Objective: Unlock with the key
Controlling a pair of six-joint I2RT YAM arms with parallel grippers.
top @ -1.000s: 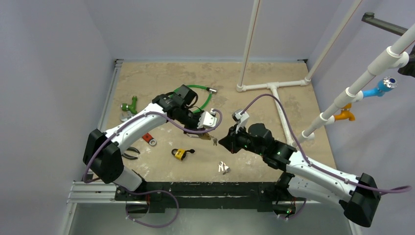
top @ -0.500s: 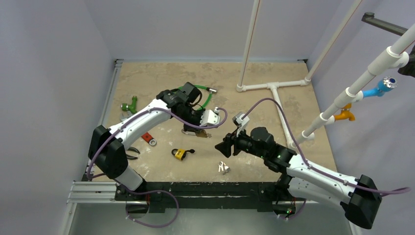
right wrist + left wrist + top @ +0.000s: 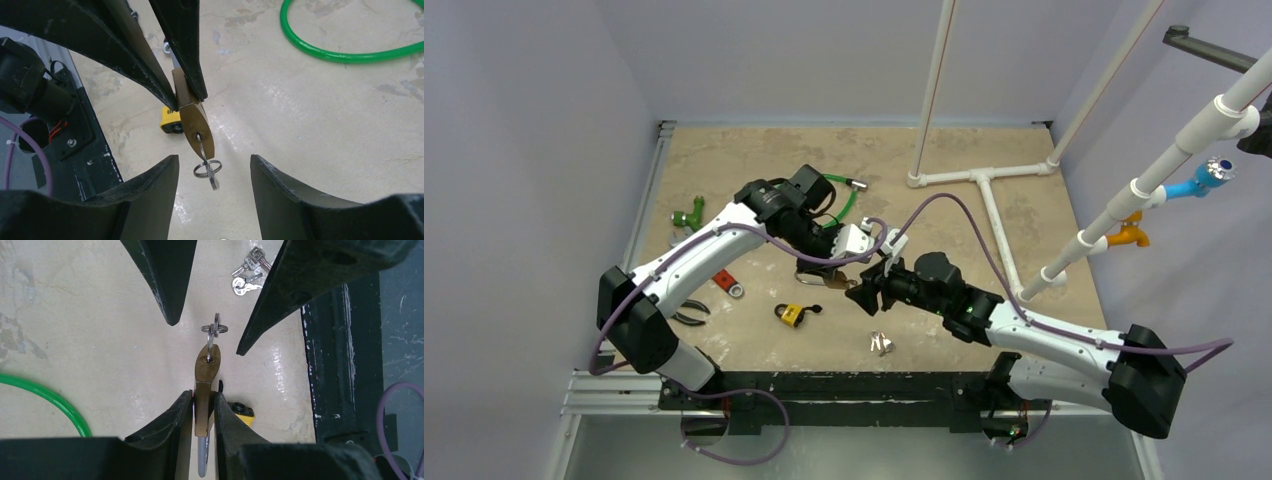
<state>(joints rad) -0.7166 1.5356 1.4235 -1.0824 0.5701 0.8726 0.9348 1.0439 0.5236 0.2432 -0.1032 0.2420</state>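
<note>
The left gripper clamps the flat brass padlock by its body above the tan tabletop. A small silver key sits in its keyhole, between the parted jaws of the right gripper. The right fingers should probably close squarely on the key's bow, not its dangling ring, then twist along the key's axis while the left holds firm.

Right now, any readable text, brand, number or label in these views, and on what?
None readable.
The brass padlock held in the left hand shows no legible stamp.
The silver key in it and the small yellow padlock are too small or blurred to read.
</note>
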